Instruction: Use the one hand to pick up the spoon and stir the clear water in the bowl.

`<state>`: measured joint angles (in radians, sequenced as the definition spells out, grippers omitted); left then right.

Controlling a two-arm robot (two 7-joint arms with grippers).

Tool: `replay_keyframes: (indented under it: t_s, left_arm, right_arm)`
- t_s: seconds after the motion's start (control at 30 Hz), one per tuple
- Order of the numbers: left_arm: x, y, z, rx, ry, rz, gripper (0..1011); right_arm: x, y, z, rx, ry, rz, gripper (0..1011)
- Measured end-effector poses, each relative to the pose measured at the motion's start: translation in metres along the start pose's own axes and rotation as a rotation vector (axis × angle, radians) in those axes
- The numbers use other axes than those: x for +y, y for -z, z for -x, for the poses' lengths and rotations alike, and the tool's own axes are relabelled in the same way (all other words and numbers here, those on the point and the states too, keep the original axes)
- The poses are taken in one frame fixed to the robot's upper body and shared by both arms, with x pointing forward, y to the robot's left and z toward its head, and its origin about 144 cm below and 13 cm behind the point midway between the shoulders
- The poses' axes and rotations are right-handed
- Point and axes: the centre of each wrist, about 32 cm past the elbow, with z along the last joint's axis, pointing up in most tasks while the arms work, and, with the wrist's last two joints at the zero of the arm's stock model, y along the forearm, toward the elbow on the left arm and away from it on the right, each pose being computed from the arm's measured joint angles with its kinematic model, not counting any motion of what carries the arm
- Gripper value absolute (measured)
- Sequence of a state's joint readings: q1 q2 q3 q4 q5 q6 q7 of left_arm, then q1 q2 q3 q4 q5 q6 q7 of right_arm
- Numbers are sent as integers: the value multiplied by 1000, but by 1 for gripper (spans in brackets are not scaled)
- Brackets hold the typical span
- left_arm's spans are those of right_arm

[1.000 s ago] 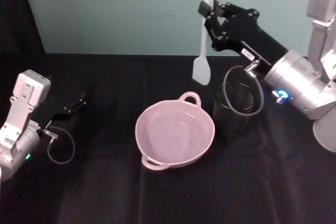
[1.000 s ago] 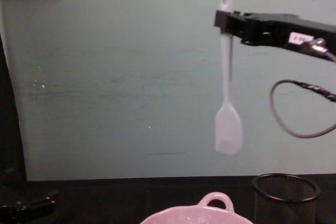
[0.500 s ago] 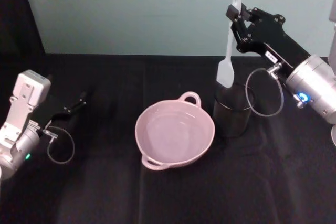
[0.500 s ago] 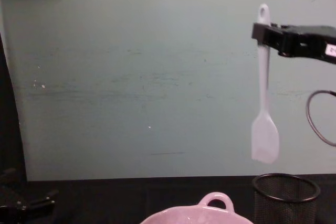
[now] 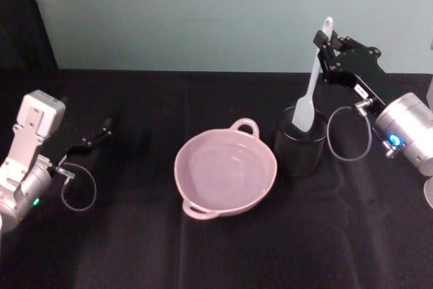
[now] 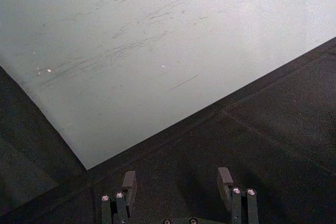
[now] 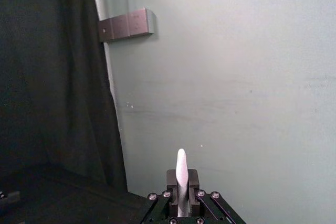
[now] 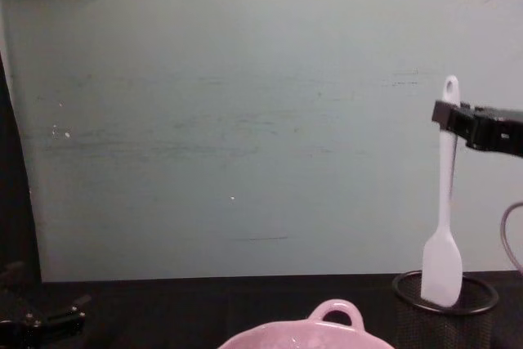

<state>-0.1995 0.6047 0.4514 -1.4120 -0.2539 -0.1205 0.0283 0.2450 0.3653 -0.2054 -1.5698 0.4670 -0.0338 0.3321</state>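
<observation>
The white spoon hangs upright, its handle held near the top by my right gripper, which is shut on it. In the chest view the spoon has its broad head at the mouth of the black mesh cup, under the right gripper. The right wrist view shows the spoon's handle tip clamped between the jaws. The pink bowl sits on the black table, left of the cup; its loop handle shows in the chest view. My left gripper rests far left, open.
The black mesh cup stands right beside the bowl. A cable loop hangs under the right wrist. Black cloth covers the table; a pale green wall closes the back. The left gripper hovers over bare cloth.
My right gripper has carried the spoon to the right and down, from above the bowl's far side to over the mesh cup. The left arm has not moved.
</observation>
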Motion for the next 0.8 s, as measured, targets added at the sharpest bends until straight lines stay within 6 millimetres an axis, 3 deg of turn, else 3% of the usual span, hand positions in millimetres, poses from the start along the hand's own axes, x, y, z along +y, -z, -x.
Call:
replay_keyframes:
  t_s: [0.5,0.8]
  left_arm:
    - [0,0,0,0,0,0,1011]
    - [0,0,0,0,0,0,1011]
  right_arm:
    - [-5,34,-5,217,71,77,118]
    - [-8,44,-12,306,96,85,118]
